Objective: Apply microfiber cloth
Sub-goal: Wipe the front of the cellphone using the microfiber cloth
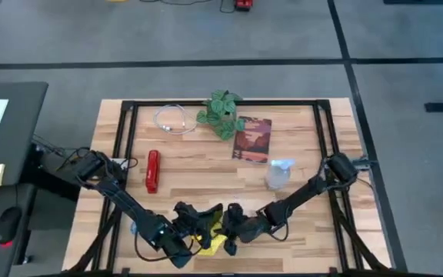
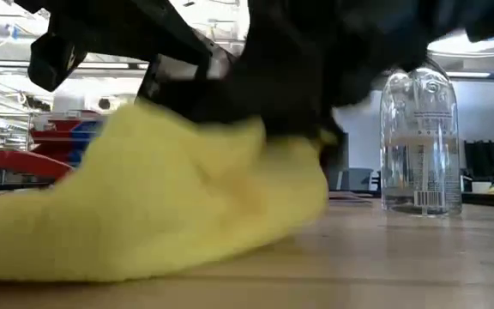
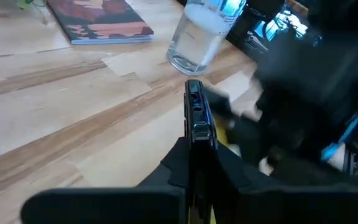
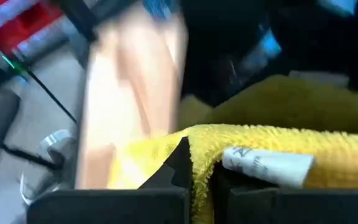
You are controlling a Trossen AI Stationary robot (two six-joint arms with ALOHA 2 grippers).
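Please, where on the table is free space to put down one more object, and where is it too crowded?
Free wood lies between the red case and the book, in the table's middle. Another bare patch lies left of the cable and the case. It is crowded at the near edge, where the left gripper and right gripper meet over the microfiber cloth, and around the plant and the spray bottle.
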